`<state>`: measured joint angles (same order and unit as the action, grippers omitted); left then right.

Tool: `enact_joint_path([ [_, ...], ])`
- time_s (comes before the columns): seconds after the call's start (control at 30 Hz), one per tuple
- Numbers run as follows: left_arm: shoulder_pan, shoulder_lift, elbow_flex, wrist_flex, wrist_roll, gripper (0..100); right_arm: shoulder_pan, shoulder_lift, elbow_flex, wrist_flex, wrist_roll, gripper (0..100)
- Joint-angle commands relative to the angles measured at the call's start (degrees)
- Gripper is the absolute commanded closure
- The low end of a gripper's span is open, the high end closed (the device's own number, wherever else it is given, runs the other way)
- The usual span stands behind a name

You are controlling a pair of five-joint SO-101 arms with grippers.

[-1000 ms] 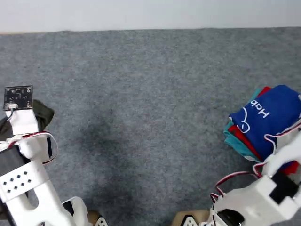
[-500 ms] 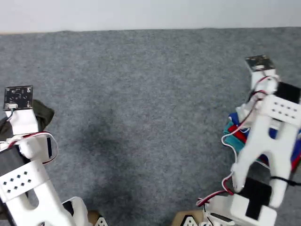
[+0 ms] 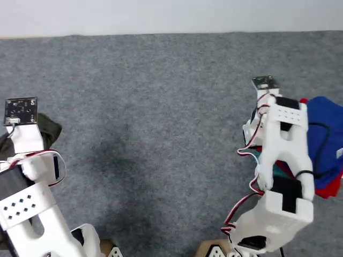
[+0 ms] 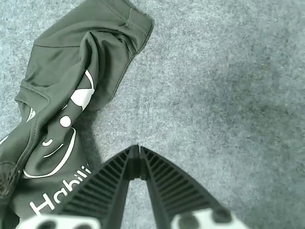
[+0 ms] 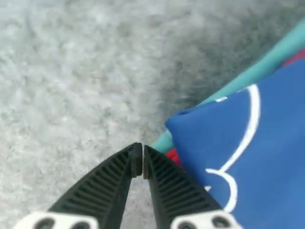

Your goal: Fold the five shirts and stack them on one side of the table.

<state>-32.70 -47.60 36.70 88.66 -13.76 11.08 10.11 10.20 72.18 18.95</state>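
High view puts the folded stack at the right edge of the frame, with the blue shirt [image 3: 332,155] on top and your right arm [image 3: 281,144] lying partly across it. Right wrist view shows the right gripper [image 5: 143,162] with its fingers pressed together and holding nothing, just beside the corner where the blue, red shirt [image 5: 174,156] and teal shirt [image 5: 267,71] layers meet. If you sweep sideways from here, I think the closed tips could catch that corner and slide or open the top layers, and the loose wires [image 3: 247,152] may snag the cloth. At the left edge of the frame the olive shirt [image 3: 51,128] is crumpled on the table [image 3: 161,107]. The left gripper [image 4: 139,162] is also shut and empty, close to it, so a descent without opening would only push the cloth.
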Motion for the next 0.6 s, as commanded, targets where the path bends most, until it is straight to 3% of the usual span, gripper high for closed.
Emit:
enact_joint_path([
  [0.0,0.18,-1.14,-2.15,0.35,-0.53,100,-0.48,-3.65,-5.19,3.12,-0.53,98.9],
  [0.33,0.09,-1.14,-2.77,0.35,-0.70,99,-2.86,-16.57,-8.97,15.34,-0.79,98.9],
  [0.57,-0.35,-0.53,-9.80,1.14,-10.64,89,-3.47,-17.71,-6.24,23.43,-0.79,98.9],
])
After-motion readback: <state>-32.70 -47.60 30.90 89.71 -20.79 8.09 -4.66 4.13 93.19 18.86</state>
